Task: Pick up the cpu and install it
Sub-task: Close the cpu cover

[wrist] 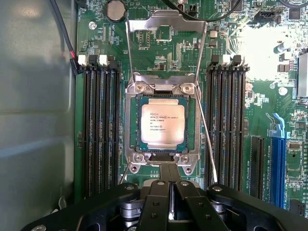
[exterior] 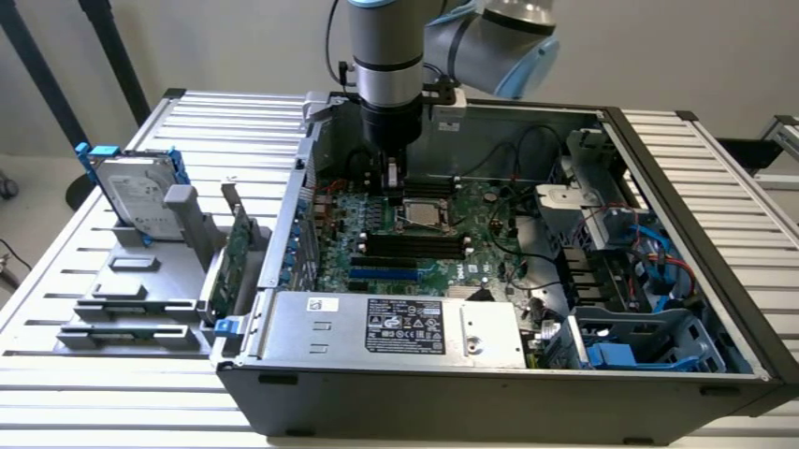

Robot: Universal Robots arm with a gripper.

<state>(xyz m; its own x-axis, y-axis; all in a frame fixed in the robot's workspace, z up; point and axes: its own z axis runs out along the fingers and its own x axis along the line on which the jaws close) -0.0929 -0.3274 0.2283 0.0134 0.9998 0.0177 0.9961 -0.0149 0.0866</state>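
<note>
Our jaws are closed, empty, above the cpu (wrist: 162, 124), which seems seated in the socket (wrist: 131, 144). We check it lies flat, corners square.

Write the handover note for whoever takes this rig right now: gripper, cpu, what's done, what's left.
Gripper: shut, holding nothing, poised above the edge of the CPU socket inside the open PC case.
Cpu: lies flat in the socket on the motherboard, between the two banks of RAM slots.
Done: the cpu appears to be in place in the socket.
Left: the load plate stands flipped open and the lever is unlatched, so the cpu is not clamped down.
</note>
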